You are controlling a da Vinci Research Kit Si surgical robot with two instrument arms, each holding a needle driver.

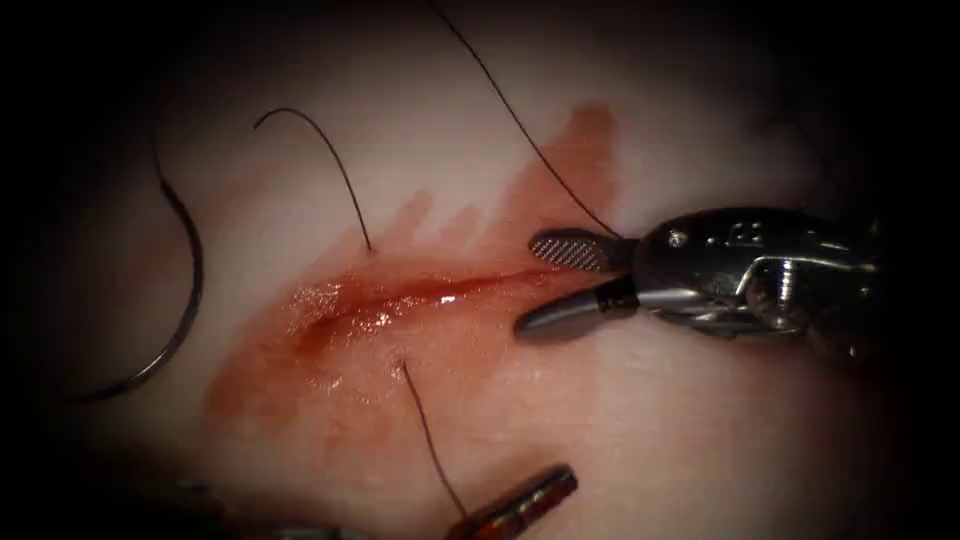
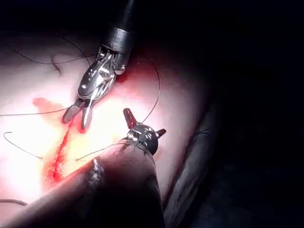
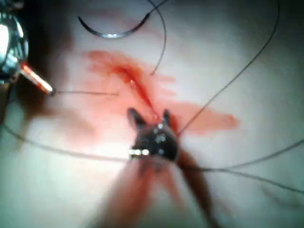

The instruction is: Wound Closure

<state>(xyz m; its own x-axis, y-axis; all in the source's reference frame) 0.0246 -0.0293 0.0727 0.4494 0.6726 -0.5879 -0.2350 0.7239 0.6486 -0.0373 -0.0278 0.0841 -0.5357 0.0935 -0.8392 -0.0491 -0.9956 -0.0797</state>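
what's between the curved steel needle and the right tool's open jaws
In the endoscope view, between the curved steel needle and the right tool lie the red, wet cut and a dark thread end on the tissue.

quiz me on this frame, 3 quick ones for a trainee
1. True or false: the needle is held by the right tool.
2. The right tool's jaws are: A) open, at the right end of the cut; B) shut on the needle; C) shut on the tissue.
3. The thread leaves the tissue just below the cut. Where does it lead?

Key
1. False: it lies on the tissue left of the cut, and neither tool holds it.
2. A; they hold nothing.
3. To the left tool's tip; the grip is unclear.
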